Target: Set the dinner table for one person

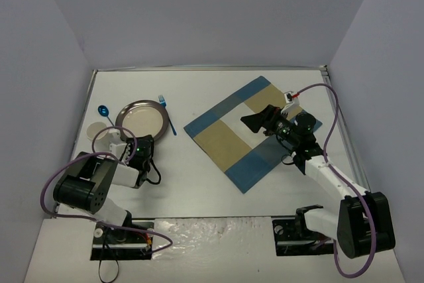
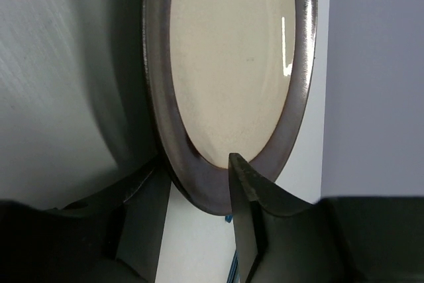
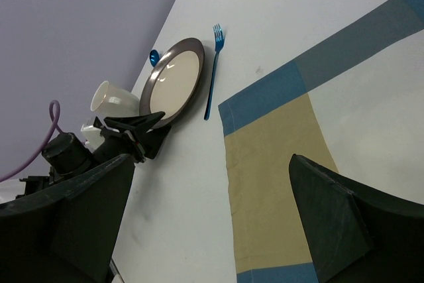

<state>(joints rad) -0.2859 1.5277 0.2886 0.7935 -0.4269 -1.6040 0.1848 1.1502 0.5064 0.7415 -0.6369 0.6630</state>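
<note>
The left pincer (image 2: 197, 167) stood with its jaws either side of the near rim of the plate (image 2: 232, 64); a firm pinch could not be confirmed. The right pincer (image 1: 252, 122) hung spread wide above the placemat (image 1: 225, 134). The white counter (image 1: 218, 84) carried everything, the plate at its left. Risk: so shallow a rim hold might let the plate tilt or slip on lifting, striking the fork (image 1: 167, 116) just beside it.

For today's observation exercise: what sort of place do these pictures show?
Probably a robot test bench: plain white tabletop walled by lavender-grey panels, left arm and right arm mounted at its near edge, a plate and checked placemat.
</note>
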